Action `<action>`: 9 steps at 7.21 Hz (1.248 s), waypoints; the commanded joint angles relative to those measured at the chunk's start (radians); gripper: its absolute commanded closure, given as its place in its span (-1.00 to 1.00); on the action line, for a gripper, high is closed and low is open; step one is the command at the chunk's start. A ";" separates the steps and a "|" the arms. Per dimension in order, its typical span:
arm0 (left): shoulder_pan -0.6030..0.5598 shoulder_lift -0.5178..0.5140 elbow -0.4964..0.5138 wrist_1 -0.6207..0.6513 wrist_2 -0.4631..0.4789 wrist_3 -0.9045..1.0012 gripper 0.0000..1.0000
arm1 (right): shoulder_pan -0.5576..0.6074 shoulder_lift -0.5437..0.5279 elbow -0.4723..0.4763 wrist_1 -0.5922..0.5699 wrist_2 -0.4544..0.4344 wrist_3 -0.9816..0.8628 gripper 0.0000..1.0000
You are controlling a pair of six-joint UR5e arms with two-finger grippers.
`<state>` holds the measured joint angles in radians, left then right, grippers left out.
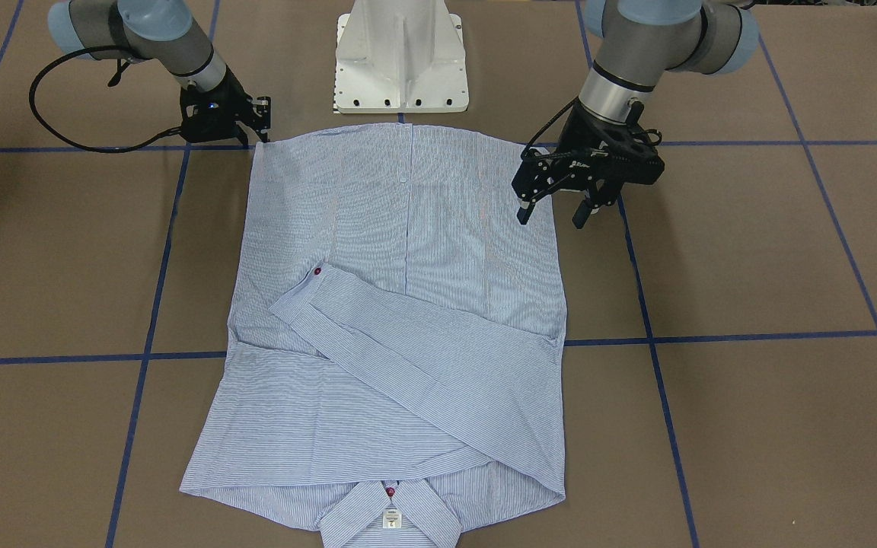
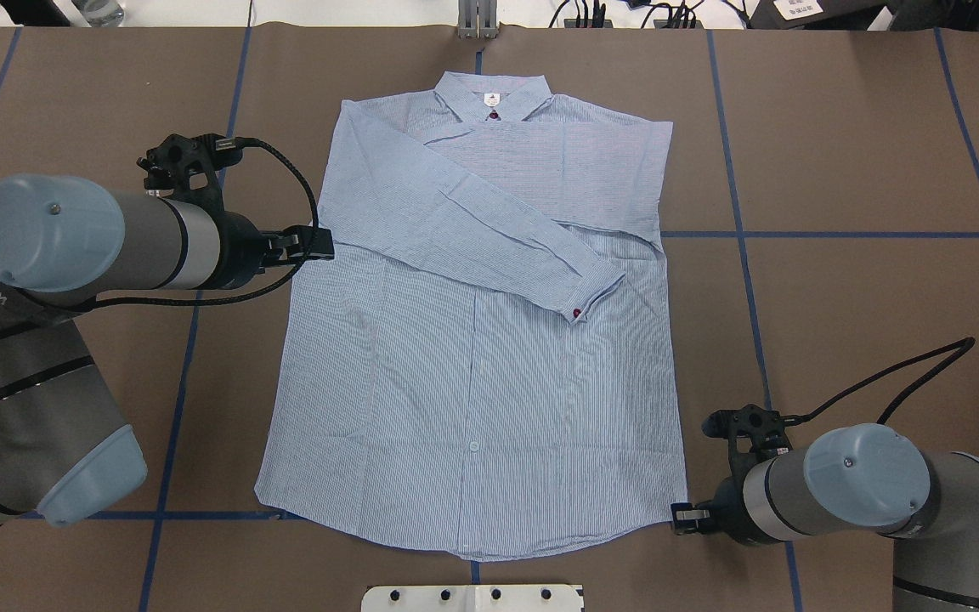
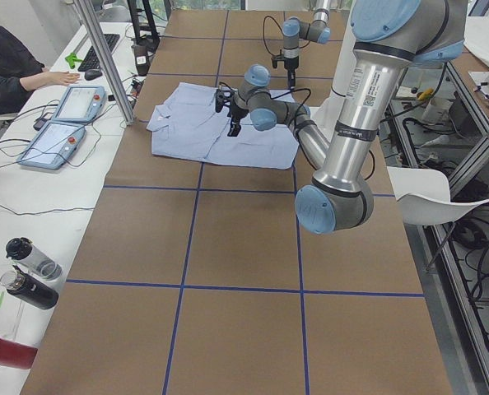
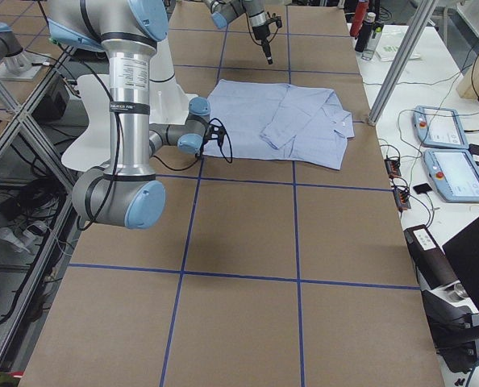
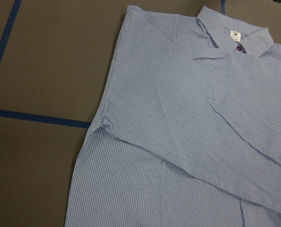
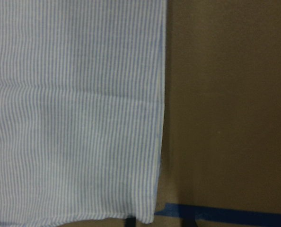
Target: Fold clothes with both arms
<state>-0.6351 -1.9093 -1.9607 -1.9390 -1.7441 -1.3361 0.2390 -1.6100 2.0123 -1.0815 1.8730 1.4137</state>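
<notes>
**Shirt flat on tabletop, both pincers at its edges**

- One pinstriped shirt (image 2: 472, 374) lies flat mid-tabletop (image 2: 838, 170), collar away from the robot and hem near the white pedestal (image 1: 402, 57).
- Two sleeves are folded over the chest. The upper one runs diagonally, and its cuff (image 2: 591, 293) ends inside the far side seam.
- Bare brown surface lies open on both long sides of the shirt.
- Left pincer (image 1: 551, 213) is released, fingers apart and raised over the side seam. One finger is over cloth and one is off it.
- Right pincer (image 2: 683, 515) sits at the hem corner. Its fingers are part open, so it does not grip yet.
- The lower sleeve's cuff is hidden under the upper sleeve.
- Two red buttons are visible: one on the cuff (image 2: 576, 314) and one on the collar (image 2: 494, 115).
</notes>
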 commanded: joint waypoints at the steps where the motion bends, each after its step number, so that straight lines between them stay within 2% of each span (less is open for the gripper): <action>1: 0.000 0.001 -0.001 0.000 0.000 0.000 -0.92 | 0.002 -0.001 0.002 0.000 0.002 0.001 0.35; 8: 0.000 0.003 0.000 0.002 0.000 0.000 -0.95 | -0.004 0.012 -0.004 0.000 0.006 0.001 0.31; 9: 0.000 0.001 0.000 0.002 0.000 0.000 -0.96 | -0.004 0.013 -0.004 0.000 0.006 -0.001 0.36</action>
<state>-0.6352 -1.9067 -1.9604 -1.9380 -1.7442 -1.3361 0.2354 -1.5985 2.0084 -1.0815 1.8791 1.4141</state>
